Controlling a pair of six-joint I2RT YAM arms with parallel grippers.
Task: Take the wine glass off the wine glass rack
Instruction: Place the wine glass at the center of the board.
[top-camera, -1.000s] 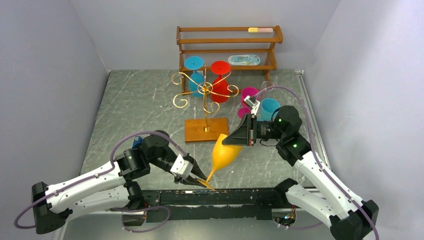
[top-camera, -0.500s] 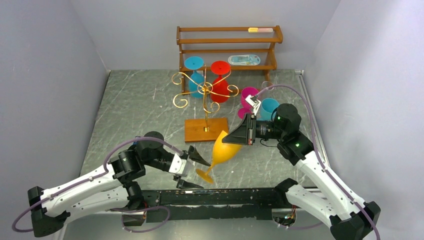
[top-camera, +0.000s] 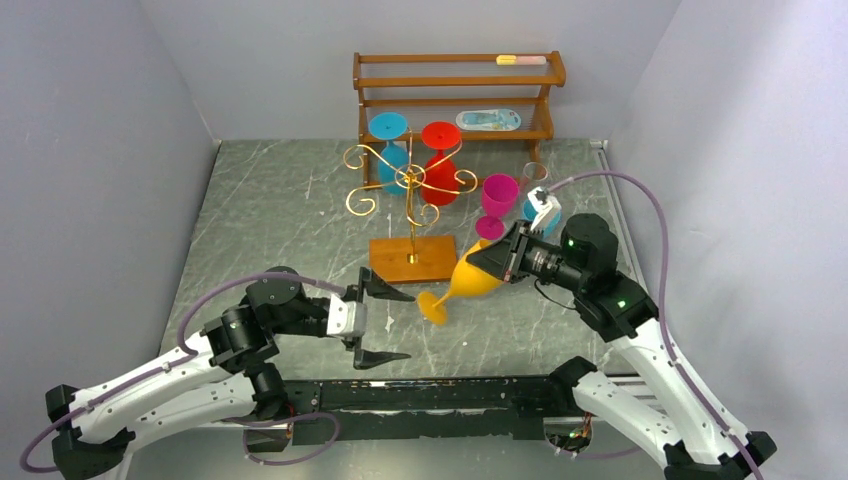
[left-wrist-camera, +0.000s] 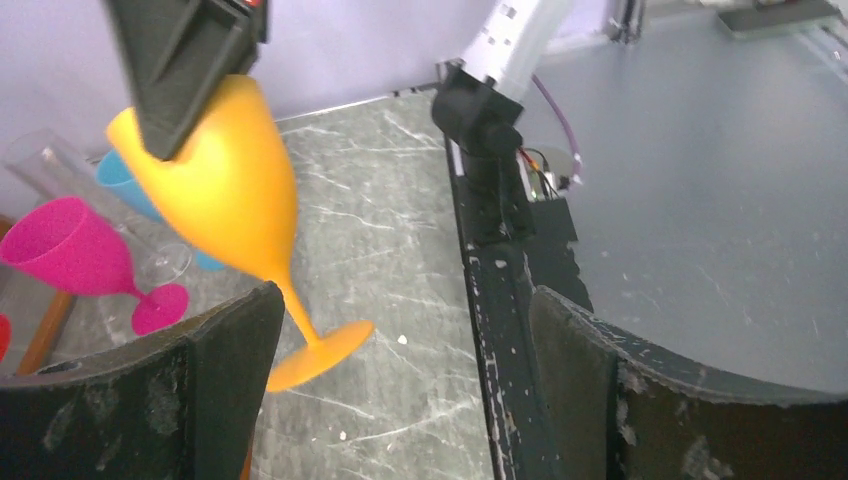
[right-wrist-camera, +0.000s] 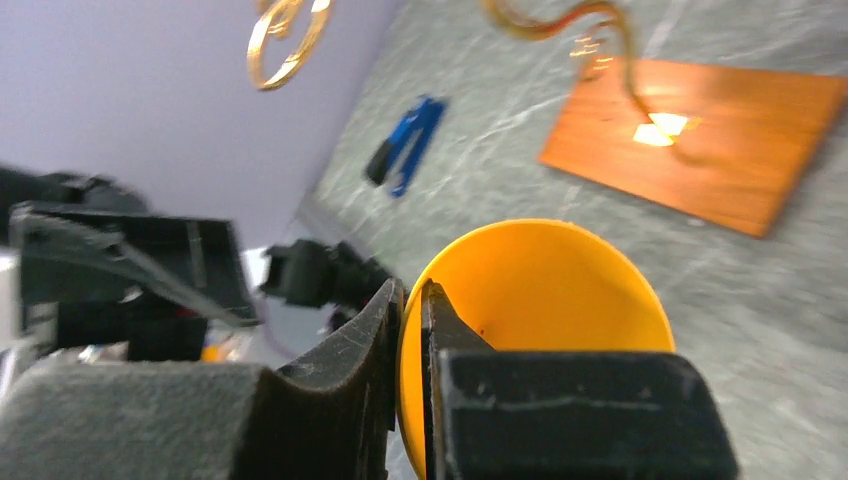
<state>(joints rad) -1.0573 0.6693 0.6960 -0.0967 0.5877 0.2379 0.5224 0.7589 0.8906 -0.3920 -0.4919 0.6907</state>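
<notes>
The orange wine glass (top-camera: 470, 284) hangs tilted above the table in front of the wine glass rack (top-camera: 410, 182), a gold scroll-armed pole on a brown wooden base (top-camera: 412, 260). My right gripper (top-camera: 488, 262) is shut on the glass's rim, one finger inside the bowl (right-wrist-camera: 550, 290) and one outside, as the right wrist view shows (right-wrist-camera: 412, 295). My left gripper (top-camera: 383, 325) stands open to the left of the glass's foot (top-camera: 432, 306), touching nothing. In the left wrist view the orange glass (left-wrist-camera: 225, 200) sits ahead of the wide-open left gripper (left-wrist-camera: 402, 300).
A blue glass (top-camera: 388, 150) and a red glass (top-camera: 440, 165) hang upside down at the rack. A pink glass (top-camera: 497, 195), a teal glass (top-camera: 535, 208) and a clear glass (top-camera: 535, 172) stand at the right. A wooden shelf (top-camera: 455, 90) lines the back wall. A blue object (right-wrist-camera: 405, 145) lies near the left arm.
My left gripper let go of the orange glass's foot, opened wide and rose a little toward the back wall. My right gripper carried the glass rightward and tipped it flatter.
</notes>
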